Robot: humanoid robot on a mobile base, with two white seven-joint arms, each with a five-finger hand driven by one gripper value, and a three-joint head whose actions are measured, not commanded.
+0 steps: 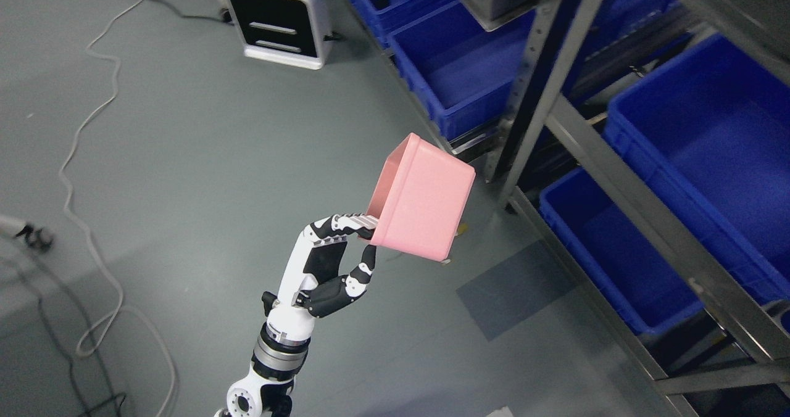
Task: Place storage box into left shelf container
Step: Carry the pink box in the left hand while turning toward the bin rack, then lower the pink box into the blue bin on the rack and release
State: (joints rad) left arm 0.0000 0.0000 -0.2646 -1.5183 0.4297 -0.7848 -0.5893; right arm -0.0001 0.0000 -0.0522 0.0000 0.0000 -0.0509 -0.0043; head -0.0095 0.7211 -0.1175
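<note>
While its arm is rising from the bottom edge left of the middle, the left robot hand [345,250] is pinching the rim of the pink storage box [426,201], with the upper fingers [345,224] reaching over the edge and the thumb pressing from below. That grip is leaving the box tipped on its side, its open mouth facing up and to the left and its base pointing toward the metal shelf rack [592,152]. The box is hanging in the air above the grey floor [185,158], near the rack's front upright but not touching it, and it is not yet inside any bin.

Just beyond the box, blue shelf containers are sitting in the rack: one to the upper left [457,71] past the upright, one low on the bottom level [605,256], and a large one on the right [710,145]. Judging from the task, the upper-left bin is likely the target, so the box is probably being carried toward it and will need levelling before release.

Farther out, a white machine with black front panels [278,22] is standing on the floor, and a pale cable [86,127] is snaking along the left side. The right arm is not showing anywhere.
</note>
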